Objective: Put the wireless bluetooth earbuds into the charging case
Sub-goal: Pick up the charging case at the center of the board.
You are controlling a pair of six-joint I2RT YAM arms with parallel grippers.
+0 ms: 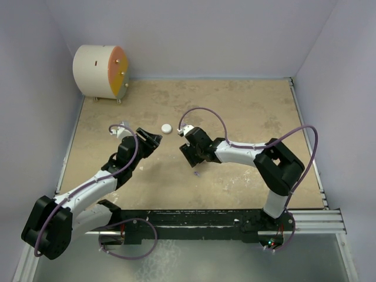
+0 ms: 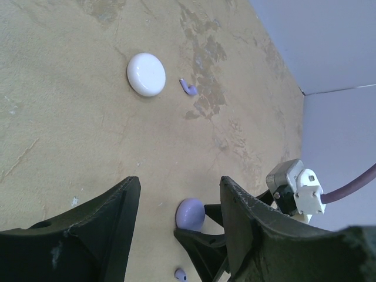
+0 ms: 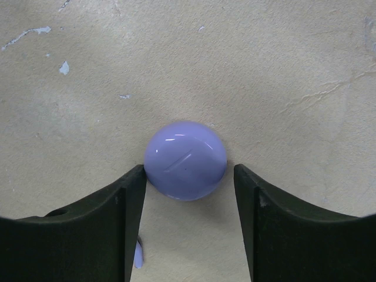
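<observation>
Two round cases and two lilac buds counted; both buds lie loose.

- lilac case (image 3: 185, 160): lid shut, flat on the table (image 3: 282, 59), between the fingers of the right gripper (image 3: 189, 171). Its jaws are spread wide and grip nothing. The finger at 9 o'clock touches the case's rim; the one at 3 o'clock stands just clear.
- first lilac bud (image 3: 138, 256): on the table at 7 o'clock of that case, half hidden by the finger.
- white case (image 2: 146, 74): shut, at about 11 o'clock of the right gripper in the overhead view, well apart from it.
- second lilac bud (image 2: 188, 87): just beside the white case, at its 3 o'clock in the left wrist view.
- left gripper (image 2: 178, 182): half open, empty, hanging above bare table.

Step in hand, by judgement: taking hold of the lilac case. The next move calls for closing squarely across its widest part, since the smooth dome could squirt out. The lid must then be opened before any bud goes in.
</observation>
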